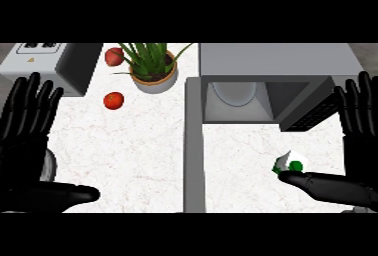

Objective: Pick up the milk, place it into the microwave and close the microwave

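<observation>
A small white and green milk carton (290, 162) lies on the white counter, in front of the open microwave (260, 75). The microwave's door (193, 145) swings out toward me at the left of its cavity, where a pale turntable shows. My right hand (359, 130) is open at the right edge, fingers straight up, its thumb (317, 181) reaching left and touching or nearly touching the carton's near side. My left hand (26, 130) is open at the left edge, fingers up, holding nothing.
A potted green plant (153, 67) stands behind centre. A red fruit (113, 100) lies left of it and another red fruit (114, 56) sits further back. A grey toaster (52, 65) occupies the back left corner.
</observation>
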Available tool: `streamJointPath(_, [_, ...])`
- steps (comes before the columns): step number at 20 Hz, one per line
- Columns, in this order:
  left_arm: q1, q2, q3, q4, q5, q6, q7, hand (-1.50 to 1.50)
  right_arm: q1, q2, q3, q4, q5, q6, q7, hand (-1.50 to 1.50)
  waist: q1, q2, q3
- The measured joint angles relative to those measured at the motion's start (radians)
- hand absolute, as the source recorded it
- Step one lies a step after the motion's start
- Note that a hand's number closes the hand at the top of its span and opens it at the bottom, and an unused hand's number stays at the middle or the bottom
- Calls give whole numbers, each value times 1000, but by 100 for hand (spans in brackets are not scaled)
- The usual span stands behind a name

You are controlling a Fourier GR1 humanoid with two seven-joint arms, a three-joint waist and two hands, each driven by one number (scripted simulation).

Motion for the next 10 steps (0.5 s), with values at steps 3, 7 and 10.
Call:
streamJointPath(3, [39,-9,-5,-47,5,-1,27,-150,10,-12,-37,24,-34,14,-8,-150,1,1,0])
streamJointPath(7, [85,-8,11,-96,25,-18,43,-150,34,-11,-55,47,-45,18,-27,-150,1,1,-1])
streamJointPath(10, [129,-18,10,-121,26,-37,27,-150,37,-16,-59,77,-28,15,-32,-150,1,1,-1])
